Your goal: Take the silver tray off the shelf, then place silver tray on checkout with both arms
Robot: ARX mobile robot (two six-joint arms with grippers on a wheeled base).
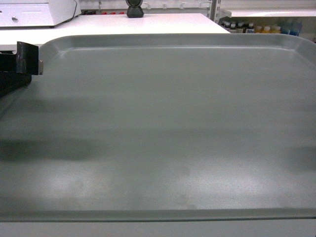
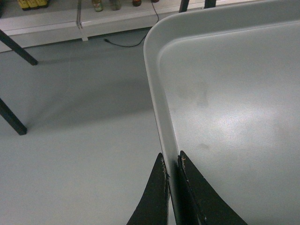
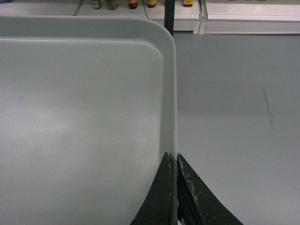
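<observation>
- Here the silver tray (image 1: 168, 128) is held in the air, filling nearly the whole head view, its flat bottom bare
- Left pincer (image 2: 172, 165) is pinching the tray's left rim, one black finger outside and one inside the raised edge
- Right pincer (image 3: 173, 161) is pinching the right rim the same way, fingers pressed against both faces of the edge
- Beyond the tray's far rim lies the white tabletop (image 1: 123, 23) of the checkout, with a white drawer unit (image 1: 37, 12) at its far left corner and a small black device (image 1: 134, 9) at its far edge
- Grey floor (image 2: 75, 140) shows below the tray in both wrist views
- Bottles (image 3: 140, 3) stand on low shelving beyond
</observation>
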